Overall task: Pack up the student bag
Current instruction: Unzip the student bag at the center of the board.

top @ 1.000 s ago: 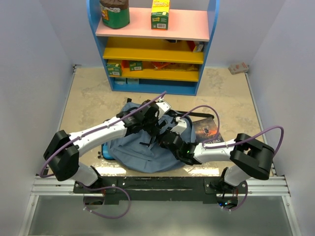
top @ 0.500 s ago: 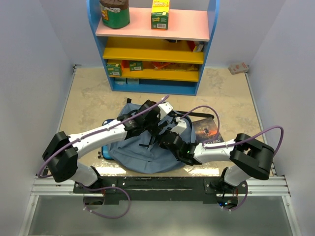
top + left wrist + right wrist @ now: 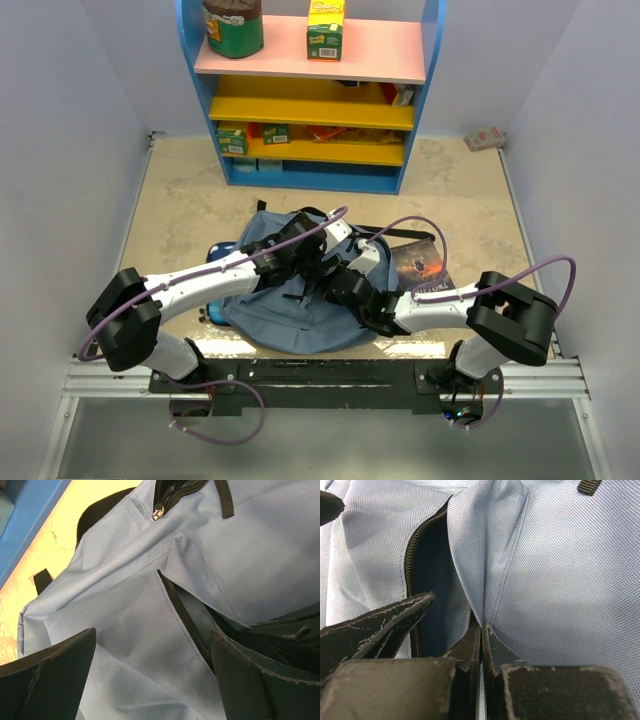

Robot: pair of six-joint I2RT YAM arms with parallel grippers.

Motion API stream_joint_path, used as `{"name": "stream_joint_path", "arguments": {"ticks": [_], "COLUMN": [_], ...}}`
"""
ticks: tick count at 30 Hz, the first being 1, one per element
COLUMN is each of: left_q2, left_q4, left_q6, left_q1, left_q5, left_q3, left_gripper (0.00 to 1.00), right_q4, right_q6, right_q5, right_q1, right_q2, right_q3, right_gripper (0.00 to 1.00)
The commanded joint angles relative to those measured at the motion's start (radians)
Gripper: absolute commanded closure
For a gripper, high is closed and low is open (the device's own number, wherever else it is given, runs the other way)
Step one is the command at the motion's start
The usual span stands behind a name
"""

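Lower centre of the top view: soft grey-blue fabric backpack, largely masked by both arms. Right gripper is clenched on a fold beside its open zip. Left gripper is spread wide above, grasping nothing. Dark-covered book half hidden; blue-framed shelf beyond.

- You get a bright, evenly lit overhead view, with soft shadows and two glare patches on the tabletop at its near edge.
- Your right wrist view is bright too: the student bag weave is sharp, the right tool's fingers blurred.
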Motion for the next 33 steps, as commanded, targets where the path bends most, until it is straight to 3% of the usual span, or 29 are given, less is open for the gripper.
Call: {"name": "stream_joint_path", "arguments": {"ticks": [1,7,12,15,16,18,26,32,33], "left_q2": [-0.002,-0.014,-0.008,-0.014,-0.017,-0.019,-0.092,-0.146,-0.146], "left_q4": [0.054,0.054,0.047,0.04,0.033,0.021,-0.004,-0.055,-0.064], "left_q6": [0.035,0.05,0.039,0.036,0.033,0.025,0.027,0.025,0.018], "left_q1": [-0.007,-0.005,-0.005,-0.004,0.001,0.01,0.162,0.184,0.184], "left_q5": [-0.034,-0.053,-0.047,-0.045,-0.041,-0.011,0.095,0.128,0.137], "left_q3": [-0.014,-0.042,-0.043,-0.033,-0.03,-0.016,0.029,0.088,0.093], "left_gripper": [0.1,0.46,0.62,0.8,0.91,1.0,1.0,1.0,1.0], "right_q4": [0.0,0.015,0.018,0.028,0.031,0.028,-0.011,-0.041,-0.046], "right_q6": [0.019,0.019,0.016,0.01,0.005,-0.011,-0.088,-0.146,-0.157], "right_q5": [-0.008,-0.005,-0.008,-0.008,-0.008,-0.007,-0.002,-0.005,-0.011], "right_q1": [0.01,0.01,0.011,0.011,0.01,0.01,0.008,0.008,0.01], "right_q2": [-0.03,-0.039,-0.039,-0.055,-0.058,-0.07,-0.141,-0.162,-0.162], "right_q3": [-0.013,-0.021,-0.019,-0.027,-0.026,-0.018,0.03,0.086,0.097], "right_gripper": [1.0,1.0,1.0,1.0,1.0,1.0,0.99,0.9,0.84]}}
